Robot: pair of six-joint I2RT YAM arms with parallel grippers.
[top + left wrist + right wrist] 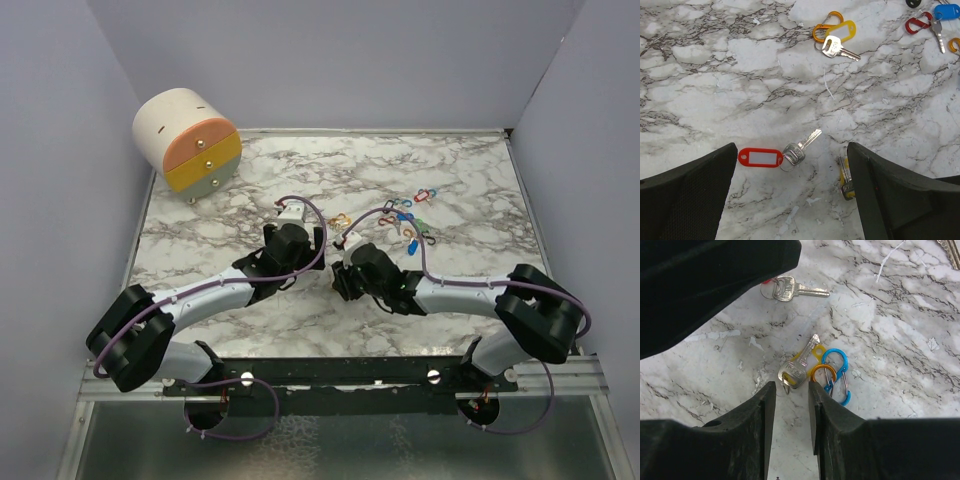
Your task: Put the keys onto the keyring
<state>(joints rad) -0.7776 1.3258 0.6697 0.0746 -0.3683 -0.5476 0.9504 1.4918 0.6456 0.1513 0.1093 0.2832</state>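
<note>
Yellow-tagged key [844,183] partly behind fingers [900,200]

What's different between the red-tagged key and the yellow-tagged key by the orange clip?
The red-tagged key lies near the camera, touching no clip; the yellow-tagged key lies farther off, overlapping the orange clip. Red's blade points up-right, yellow's down-right. Both are silver, flat on the table.

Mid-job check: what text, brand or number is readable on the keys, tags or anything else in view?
No text is readable anywhere.
red tag: white label window looks blank.
yellow tag: white window looks blank.
silver key heads: faint stamped marks, too small and blurred to read.
round drawer unit: no label visible.
</note>
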